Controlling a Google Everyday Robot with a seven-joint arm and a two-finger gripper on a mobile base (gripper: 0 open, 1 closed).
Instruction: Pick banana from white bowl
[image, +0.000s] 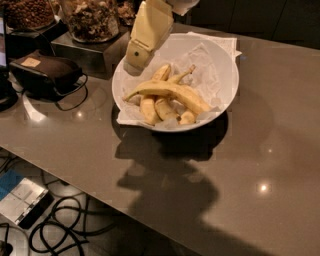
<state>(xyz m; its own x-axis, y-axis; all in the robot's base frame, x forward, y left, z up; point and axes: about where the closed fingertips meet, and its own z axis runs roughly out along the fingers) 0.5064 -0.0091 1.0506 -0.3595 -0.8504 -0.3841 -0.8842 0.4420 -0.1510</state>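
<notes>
Just below and right of the cream gripper (134, 64), poised over the wide glossy white bowl's (233, 82) rim: long slim yellow banana (172, 91), seemingly untouched; gripper empty, whether open or closed impossible to tell.

Gripper (135, 64): blunt, cream-coloured lower end of the arm, over the left rim of the white bowl (237, 80).
Casing (150, 25): smooth pale cream shell, boxy and flat-faced, narrowing toward the lower end.
Marking: 1 small dark round dot on the lit face, near the lower end.
Upper part (182, 5): rounded whitish-grey piece, cut off by the top edge of the view.
</notes>
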